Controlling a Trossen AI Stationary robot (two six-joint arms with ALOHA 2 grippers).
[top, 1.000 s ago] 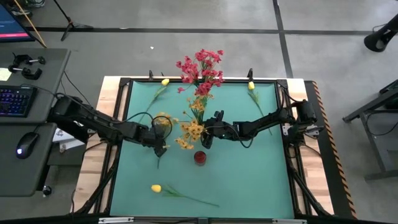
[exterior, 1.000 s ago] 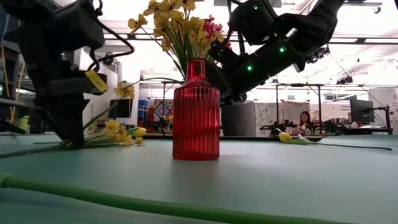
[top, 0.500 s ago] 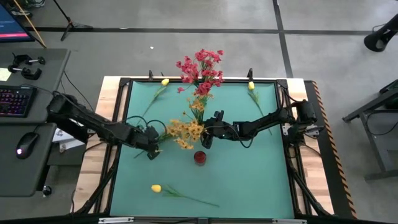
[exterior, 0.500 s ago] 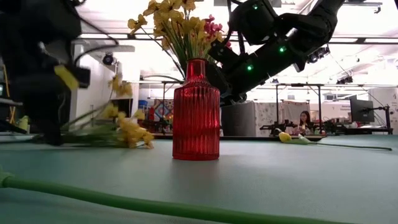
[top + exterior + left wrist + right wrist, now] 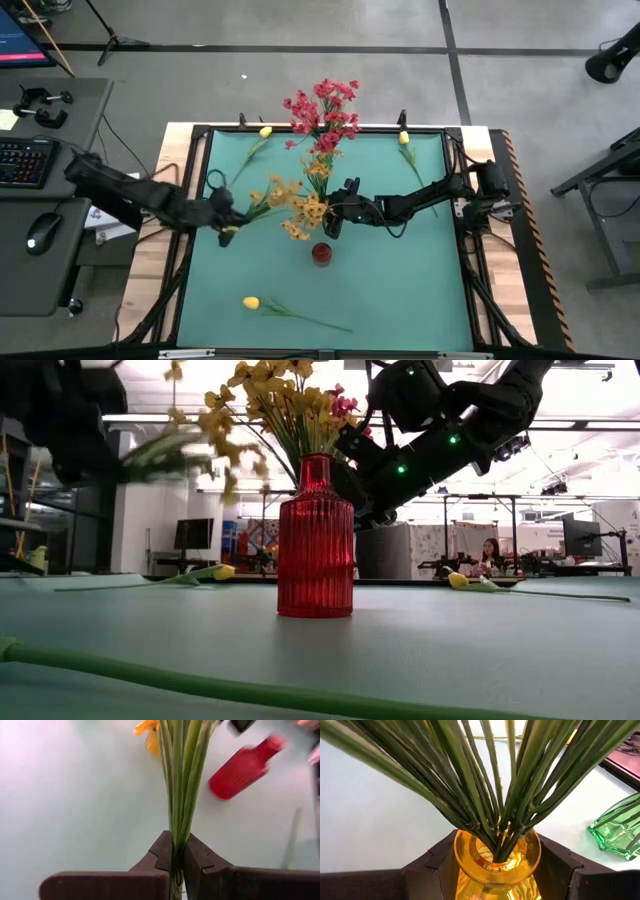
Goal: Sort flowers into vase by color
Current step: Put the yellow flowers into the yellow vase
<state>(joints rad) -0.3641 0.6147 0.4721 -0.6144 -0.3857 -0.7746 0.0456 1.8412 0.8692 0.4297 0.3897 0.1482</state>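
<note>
My left gripper (image 5: 228, 224) is shut on a bunch of orange-yellow flowers (image 5: 270, 193) left of centre, seen raised at the upper left of the low view as the same bunch (image 5: 200, 435). My right gripper (image 5: 333, 222) grips a yellow glass vase (image 5: 496, 857) filled with orange-yellow flowers (image 5: 308, 212). A red vase (image 5: 321, 253) stands on its base just nearer. Pink-red flowers (image 5: 325, 115) rise at the far middle. Single yellow tulips lie flat at the far left (image 5: 262, 134), far right (image 5: 405, 145) and near side (image 5: 285, 310). My left gripper pinches the bunch's green stems (image 5: 176, 840) near their cut ends between its two fingers, which lie across the stems. The bunch is lifted clear of the table, and its blossoms (image 5: 275, 190) point toward the table's right and far side. My right gripper has the yellow vase's neck (image 5: 470, 865) between its two fingers (image 5: 432, 862), just below the rim. The fingers come in about level from the table's right side. The vase stands upright with its stems fanning out above; its base is hidden.
A green glass vase (image 5: 620, 832) stands just beside the yellow one. The table's black frame (image 5: 200, 135) runs round the green mat. The near tulip's stem (image 5: 200, 680) crosses the low view's foreground. A desk with keyboard and mouse (image 5: 40, 235) stands left of the table.
My left gripper has gone up with the orange-yellow bunch. The bunch lay on the mat a second ago and now hangs clear of it, its blossoms swung higher.
</note>
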